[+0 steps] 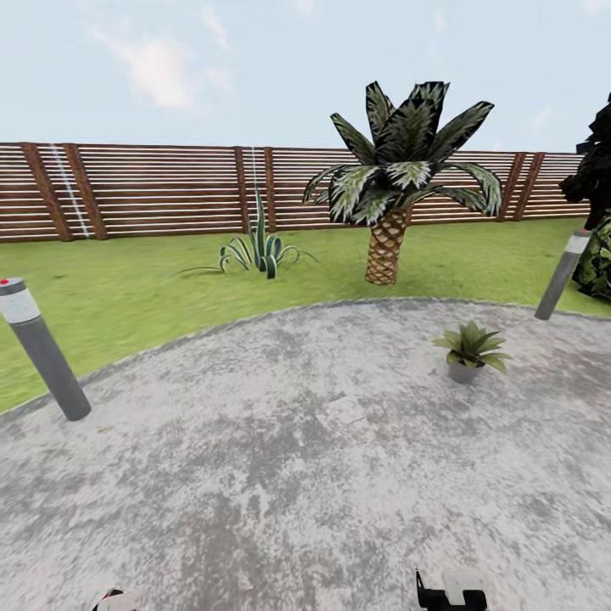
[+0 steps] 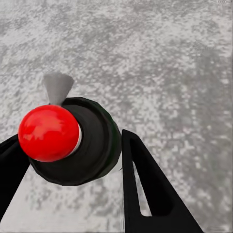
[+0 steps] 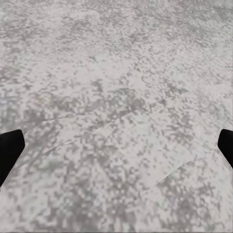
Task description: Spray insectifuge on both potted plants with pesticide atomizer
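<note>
Left gripper [image 2: 73, 160] clamping a dark round-bodied pesticide atomizer [image 2: 82, 145], one black finger [image 2: 145, 189] pressing at its flank and the other showing at the frame's lower left edge. Capping the atomizer, one glossy red ball [image 2: 48, 132], with one grey cone-shaped nozzle [image 2: 58, 87] sticking out beyond it. Lying beneath, mottled grey paving.

Right gripper [image 3: 116, 155] standing wide apart, two black fingertips [image 3: 9, 150] just peeking in at the left and right edges of the right wrist view, holding nothing, hanging over the same speckled paving.

In the head view, showing at the bottom edge: a scrap of the left arm at lower left and the right arm's black-and-white end [image 1: 451, 592] at lower right.

Counting outward over the round patio [image 1: 280, 475]: one potted plant [image 1: 469, 348] in view, a low rosette in a small grey pot, standing on the paving at right of centre, well apart from both grippers and nearer the right one's side. Two grey bollard lamps, one [image 1: 41, 348] leaning at the left edge on the patio rim, one [image 1: 560, 276] at the right. On the lawn [image 1: 127, 288] beyond: one spiky striped plant [image 1: 259, 250] near centre, one palm [image 1: 395, 178] with scaly brown trunk right of it, one dark bush [image 1: 594, 212] at the right edge. Closing the garden, one brown slatted fence [image 1: 153, 191] running across the frame under a pale sky.
</note>
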Controlling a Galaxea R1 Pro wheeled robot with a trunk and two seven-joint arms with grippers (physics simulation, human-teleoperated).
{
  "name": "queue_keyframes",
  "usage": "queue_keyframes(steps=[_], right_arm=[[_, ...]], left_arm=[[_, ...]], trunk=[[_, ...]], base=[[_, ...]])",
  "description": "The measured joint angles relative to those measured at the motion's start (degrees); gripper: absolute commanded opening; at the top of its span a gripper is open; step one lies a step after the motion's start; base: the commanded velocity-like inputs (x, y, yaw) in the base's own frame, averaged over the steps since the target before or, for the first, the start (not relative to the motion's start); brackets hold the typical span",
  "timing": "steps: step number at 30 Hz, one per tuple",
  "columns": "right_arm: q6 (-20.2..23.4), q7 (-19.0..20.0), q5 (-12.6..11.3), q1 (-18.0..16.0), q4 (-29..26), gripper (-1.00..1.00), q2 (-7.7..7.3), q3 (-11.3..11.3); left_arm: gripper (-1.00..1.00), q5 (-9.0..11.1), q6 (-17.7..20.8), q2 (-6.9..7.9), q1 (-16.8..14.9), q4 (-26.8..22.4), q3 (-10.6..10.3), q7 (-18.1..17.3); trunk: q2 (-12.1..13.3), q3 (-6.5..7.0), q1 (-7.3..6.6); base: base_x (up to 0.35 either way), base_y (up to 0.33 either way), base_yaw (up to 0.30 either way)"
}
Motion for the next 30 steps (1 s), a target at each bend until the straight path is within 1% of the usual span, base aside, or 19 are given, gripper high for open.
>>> queue_keyframes(steps=[22,30], right_arm=[[0.07,0.09,-0.03,-0.01,0.00,1.00,0.01,0.00],[0.08,0.17,-0.03,0.01,-0.02,1.00,0.08,0.01]], left_arm=[[-1.00,0.00,0.00,-0.01,0.00,0.09,0.01,-0.06],[-1.00,0.00,-0.01,0.00,-0.01,0.06,0.01,-0.09]], trunk=[[0.00,0.00,0.00],[0.00,0.20,0.00]], base=[[0.337,0.003,-0.001],[0.337,0.081,-0.182]])
